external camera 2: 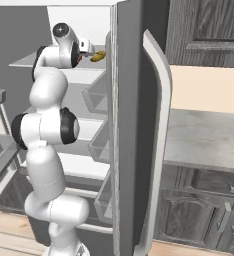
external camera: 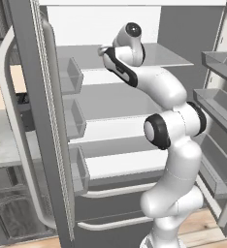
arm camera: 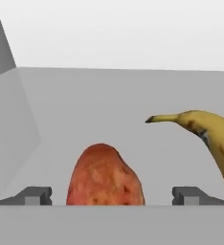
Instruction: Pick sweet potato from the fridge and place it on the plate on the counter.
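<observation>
The small reddish-orange oval sweet potato (arm camera: 104, 176) lies on the top translucent glass shelf (external camera: 170, 54) of the tall grey-silver fridge (external camera 2: 131, 125), toward the shelf's front edge and well short of the white back wall. In the hand view it sits between the two dark finger tips of the two-finger gripper (arm camera: 112, 196), whose fingers stand wide apart, one on each side of the lump, with clear gaps and no contact yet. A yellow-brown curved banana (arm camera: 210, 139) lies just beside it, on the right in the hand view, its stalk pointing across behind the potato; in the right base view its yellow end shows just past the hand.

The potato looks firm and stiff, fairly light, with a dull, rough skin that should give the pads decent friction. Its rounded, tapered form is the difficulty: a grip near an end would likely squeeze it out. The best hold is probably across the thick middle, with the pads on its two broad flanks. The finger on the banana's side has little room, so it could nudge the fruit while closing. The light grey-beige marbled stone counter (external camera 2: 209, 137) lies beyond the open fridge door.
</observation>
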{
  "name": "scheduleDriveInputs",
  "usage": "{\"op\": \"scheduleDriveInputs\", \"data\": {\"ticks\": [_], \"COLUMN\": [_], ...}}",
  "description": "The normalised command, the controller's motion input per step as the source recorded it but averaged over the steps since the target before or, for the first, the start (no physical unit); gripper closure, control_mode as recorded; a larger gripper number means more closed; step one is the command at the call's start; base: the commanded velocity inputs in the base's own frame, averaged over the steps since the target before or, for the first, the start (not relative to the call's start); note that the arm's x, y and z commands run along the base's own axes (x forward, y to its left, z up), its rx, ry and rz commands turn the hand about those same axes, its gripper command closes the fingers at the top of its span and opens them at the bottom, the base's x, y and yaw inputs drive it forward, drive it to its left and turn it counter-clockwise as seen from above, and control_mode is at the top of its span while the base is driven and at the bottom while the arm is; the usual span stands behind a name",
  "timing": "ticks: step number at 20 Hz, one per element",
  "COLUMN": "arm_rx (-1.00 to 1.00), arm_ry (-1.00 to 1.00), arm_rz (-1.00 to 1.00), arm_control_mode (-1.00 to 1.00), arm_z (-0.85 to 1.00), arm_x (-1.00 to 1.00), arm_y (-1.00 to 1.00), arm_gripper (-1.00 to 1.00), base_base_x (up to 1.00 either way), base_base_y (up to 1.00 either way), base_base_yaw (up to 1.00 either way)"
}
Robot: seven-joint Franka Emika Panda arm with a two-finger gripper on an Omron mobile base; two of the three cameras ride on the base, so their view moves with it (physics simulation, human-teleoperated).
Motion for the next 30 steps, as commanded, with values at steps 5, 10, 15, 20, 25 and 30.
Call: {"op": "scheduleDriveInputs", "data": {"ticks": [5, 10, 15, 20, 25, 30], "arm_rx": [0.0, 0.0, 0.0, 0.0, 0.0, 0.0], "arm_ry": [0.0, 0.0, 0.0, 0.0, 0.0, -0.01], "arm_rz": [0.0, 0.0, 0.0, 0.0, 0.0, 0.0], "arm_control_mode": [-1.0, -1.0, -1.0, -1.0, -1.0, -1.0], "arm_z": [-0.1, -0.09, -0.15, -0.22, -0.04, 0.0], "arm_x": [0.01, 0.0, 0.0, 0.03, 0.03, -0.03], "arm_y": [0.0, 0.01, 0.01, 0.05, 0.0, 0.0], "arm_gripper": [-1.0, -1.0, -1.0, 1.0, 1.0, 1.0], "base_base_x": [0.0, 0.0, 0.0, 0.0, 0.0, 0.0], "base_base_y": [0.0, 0.0, 0.0, 0.0, 0.0, 0.0], "base_base_yaw": [0.0, 0.0, 0.0, 0.0, 0.0, 0.0]}}
